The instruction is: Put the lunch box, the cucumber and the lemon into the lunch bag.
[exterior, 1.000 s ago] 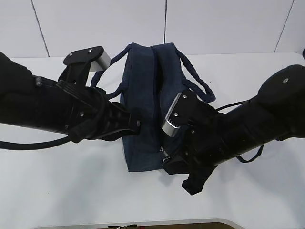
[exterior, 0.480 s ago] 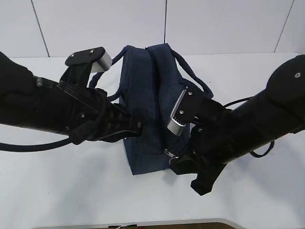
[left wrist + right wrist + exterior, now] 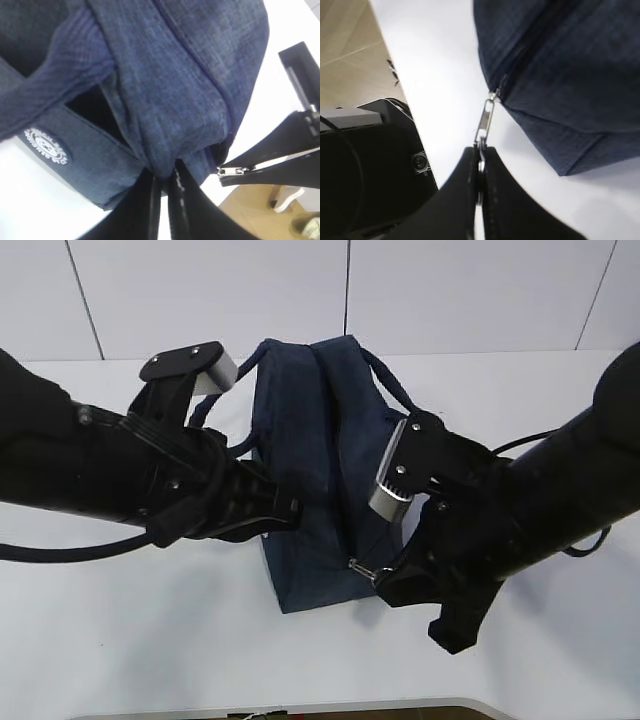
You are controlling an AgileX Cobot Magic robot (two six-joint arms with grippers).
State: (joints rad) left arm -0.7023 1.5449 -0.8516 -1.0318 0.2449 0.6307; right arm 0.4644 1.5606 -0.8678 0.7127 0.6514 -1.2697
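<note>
The dark navy lunch bag [image 3: 310, 440] stands mid-table with its loop handles hanging to both sides; its white round logo [image 3: 46, 146] shows in the left wrist view. My left gripper [image 3: 290, 508] is shut on a pinch of the bag's fabric [image 3: 170, 150] at its near left corner. My right gripper [image 3: 385, 580] is shut on the silver zipper pull [image 3: 484, 122] at the bag's near right corner; the pull is drawn taut away from the bag [image 3: 560, 75]. The lunch box, cucumber and lemon are out of view.
The white table [image 3: 130, 630] runs to a front edge at the bottom of the exterior view. Both black arms crowd the bag's sides. A white panelled wall [image 3: 450, 290] stands behind. The floor [image 3: 350, 50] shows beyond the table edge.
My right gripper has moved right, drawing the zipper pull along with it. The bag's near end has shifted slightly right. The left gripper has held its pinch.
</note>
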